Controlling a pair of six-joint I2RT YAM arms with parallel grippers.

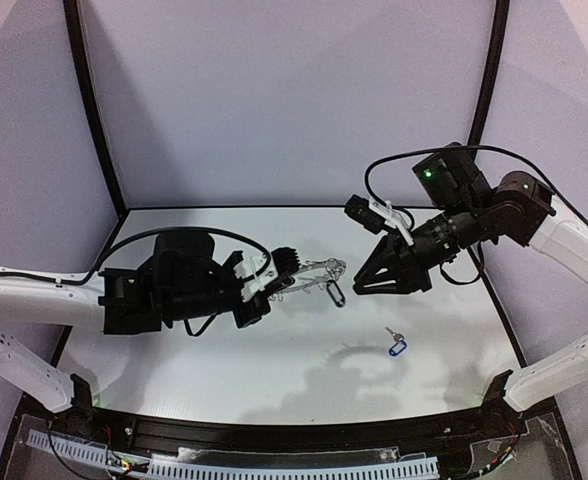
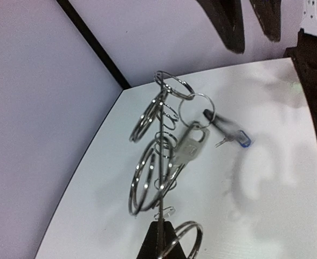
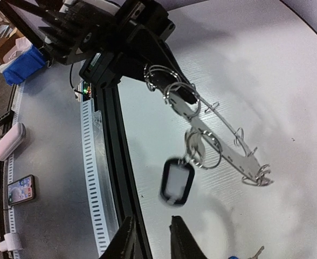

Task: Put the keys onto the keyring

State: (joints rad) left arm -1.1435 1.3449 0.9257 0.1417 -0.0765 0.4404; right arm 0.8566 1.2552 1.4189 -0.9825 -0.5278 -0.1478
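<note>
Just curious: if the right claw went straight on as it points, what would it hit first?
Probably the black-tagged key dangling from the keyring, just ahead of the right gripper; depth is uncertain.

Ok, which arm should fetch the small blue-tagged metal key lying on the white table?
Right. The right gripper is open, empty and nearer the blue-tagged key. The left gripper is shut on the loop-fringed keyring, holding it aloft.

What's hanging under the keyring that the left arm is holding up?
A black fob dangles from one wire loop of the keyring, above the table. The blue-tagged key lies apart on the table. The keyring's end inside the left gripper is covered.
</note>
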